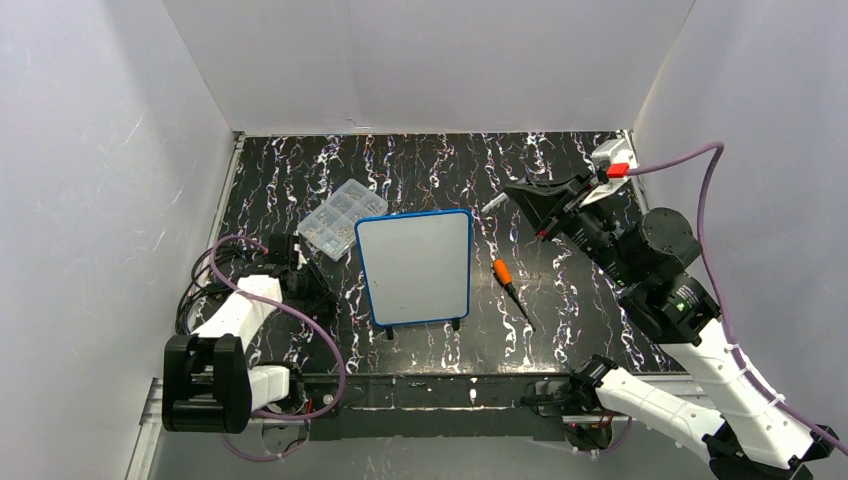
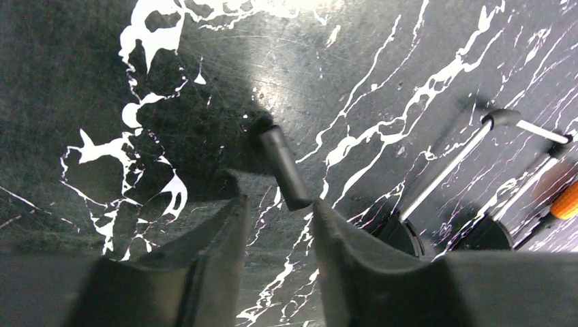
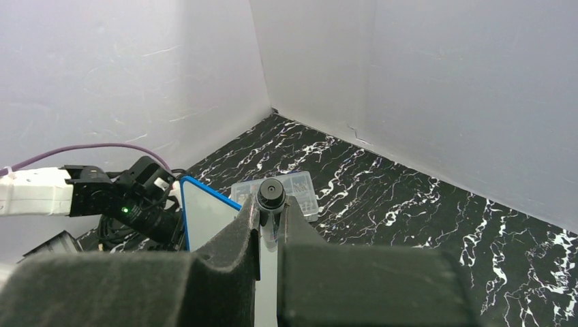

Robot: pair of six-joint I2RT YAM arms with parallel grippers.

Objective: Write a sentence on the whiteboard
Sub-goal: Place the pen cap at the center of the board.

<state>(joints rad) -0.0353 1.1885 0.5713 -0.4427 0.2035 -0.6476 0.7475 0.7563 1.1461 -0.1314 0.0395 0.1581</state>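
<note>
**Kid:** Where is the whiteboard [image 1: 415,265]?

**Robot:** It stands propped up in the middle of the bench [image 1: 580,150], right in front of my two arms. It has a blue edge.

**Kid:** Is the sentence on it?

**Robot:** No. The white part is bare. I see no words at all, so none of the writing is done yet.

**Kid:** What do your right jaws do?

**Robot:** They are pressed together on a black marker [image 3: 271,193]. They hang in the air at about 2 o'clock from the board. The marker is not touching it.

**Kid:** And your left jaws?

**Robot:** They are low over the bench at 9 o'clock from the board, and a little apart. A small black tube [image 2: 279,167] lies on the bench right at their tips. I think it is the marker's cap, but I am not sure.

**Kid:** What else is there?

**Robot:** A clear box [image 1: 340,218] at 10 o'clock from the board, and an orange screwdriver [image 1: 510,285] at 3 o'clock.

**Kid:** So what is left?

**Robot:** Nearly all of it. I think I must bring the marker over the board, set its tip down, and write every word.
</note>
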